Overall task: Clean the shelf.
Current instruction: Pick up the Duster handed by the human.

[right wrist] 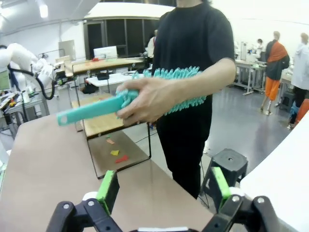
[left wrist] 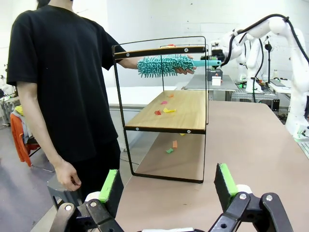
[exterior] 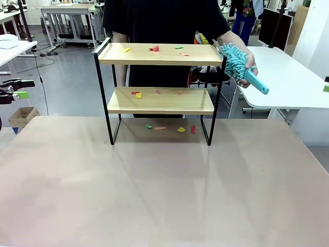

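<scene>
Left gripper (left wrist: 169,186) and right gripper (right wrist: 164,187) both gape empty, the scrap-strewn shelf (exterior: 159,55) stands far-middle on the table (exterior: 154,195), and a person (exterior: 164,20) offers a duster (exterior: 236,63) beside it, so I'd clamp the bare handle (exterior: 260,85) squarely, clear of the hand (exterior: 251,64).

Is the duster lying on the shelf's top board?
No, the person's hand holds the teal duster in the air beside the shelf.

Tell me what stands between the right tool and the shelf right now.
The person's hand, holding a teal duster by the handle end of its fluffy head, hangs between the open right tool and the shelf, level with the shelf's top board at its end on the robot's right. Nothing else visible lies on that line.
</scene>
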